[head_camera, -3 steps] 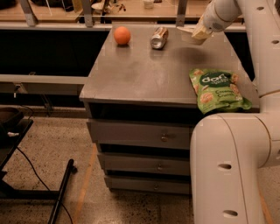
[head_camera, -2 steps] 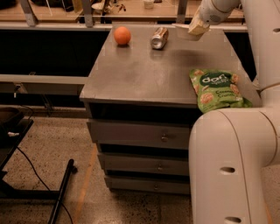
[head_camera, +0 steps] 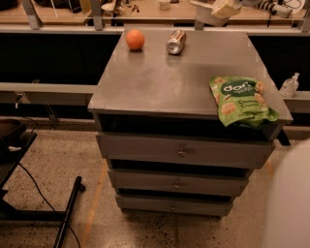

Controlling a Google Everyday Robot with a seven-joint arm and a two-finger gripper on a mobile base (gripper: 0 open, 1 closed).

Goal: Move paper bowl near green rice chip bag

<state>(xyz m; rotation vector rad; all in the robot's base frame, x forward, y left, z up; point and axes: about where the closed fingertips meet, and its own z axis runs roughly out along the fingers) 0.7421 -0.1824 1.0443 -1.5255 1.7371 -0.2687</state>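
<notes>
The paper bowl [head_camera: 207, 14] is off-white and hangs in the air above the far right edge of the grey cabinet top [head_camera: 174, 82], at the top of the view. My gripper [head_camera: 225, 7] is shut on its rim and is partly cut off by the frame's top edge. The green rice chip bag [head_camera: 240, 100] lies flat on the cabinet's front right corner and overhangs the edge a little. The bowl is well behind the bag and apart from it.
An orange [head_camera: 135, 39] and a silver can [head_camera: 176, 41] on its side lie at the back of the cabinet top. A clear pump bottle [head_camera: 289, 85] stands on a ledge to the right. Part of my white body [head_camera: 290, 203] fills the lower right corner. Drawers face front.
My gripper has lifted the bowl up and away from the cabinet top toward the top of the view. My arm has drawn back out of the right side of the view.
</notes>
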